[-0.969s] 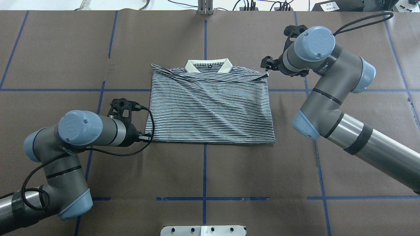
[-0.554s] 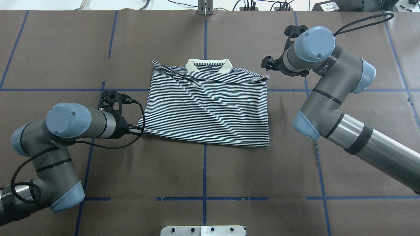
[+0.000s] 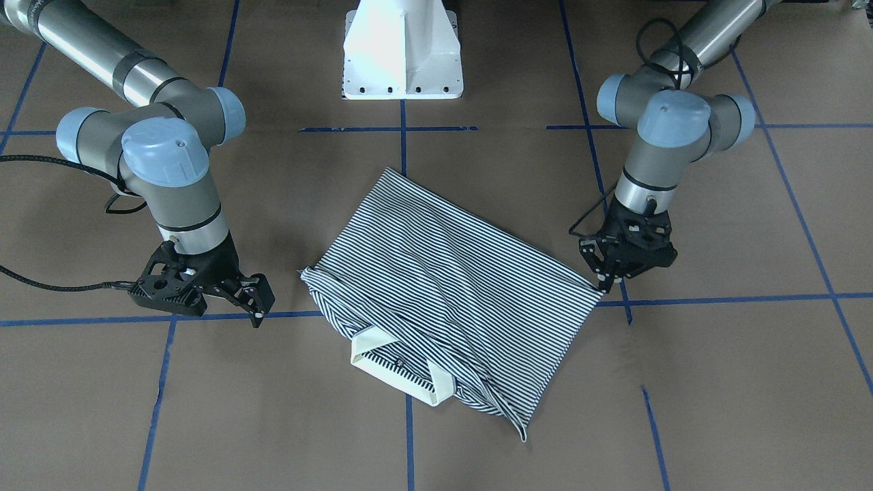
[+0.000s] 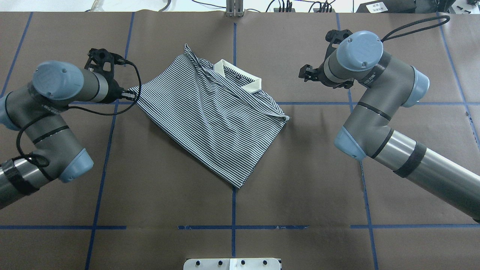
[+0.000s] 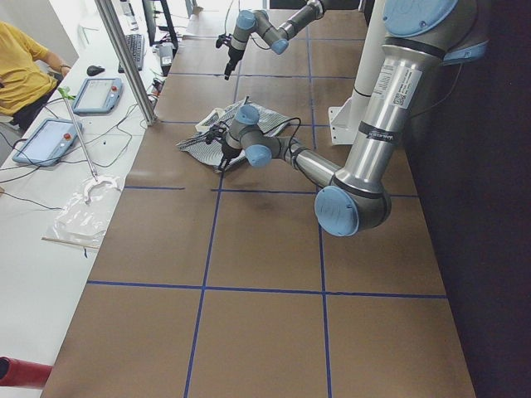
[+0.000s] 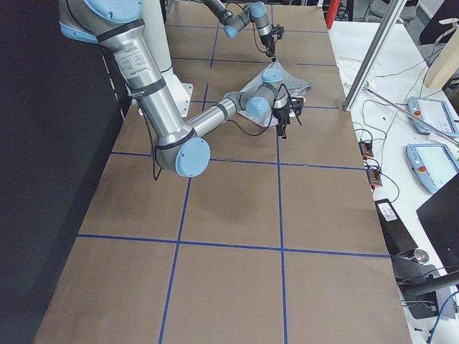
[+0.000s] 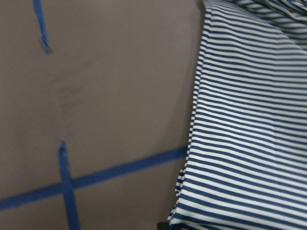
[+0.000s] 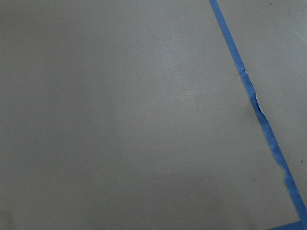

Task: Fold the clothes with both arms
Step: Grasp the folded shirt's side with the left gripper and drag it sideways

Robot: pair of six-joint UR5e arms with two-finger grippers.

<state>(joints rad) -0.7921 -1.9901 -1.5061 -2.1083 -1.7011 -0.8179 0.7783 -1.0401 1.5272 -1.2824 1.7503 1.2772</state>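
Observation:
The striped polo shirt (image 4: pixel 210 116) lies folded and turned diagonally on the table, with its cream collar (image 4: pixel 238 77) toward the far side. It also shows in the front view (image 3: pixel 450 286). My left gripper (image 4: pixel 129 95) is shut on the shirt's left corner; the front view shows it (image 3: pixel 603 285) pinching that corner low over the table. The left wrist view shows striped cloth (image 7: pixel 249 134) beside bare brown table. My right gripper (image 4: pixel 304 73) is open and empty, clear of the shirt; it also shows in the front view (image 3: pixel 254 300). The right wrist view shows only table.
The brown table covering carries a blue tape grid (image 4: pixel 234 210). The white pedestal base (image 3: pixel 402 51) stands at the robot's side. A metal post (image 4: pixel 234 9) and cables sit at the far edge. A desk with tablets (image 5: pixel 91 91) and a seated person (image 5: pixel 21 70) lie beyond.
My left gripper has pulled the shirt's corner left and toward the far side. The shirt has swung to a diagonal, away from my right gripper. The right arm has stayed put.

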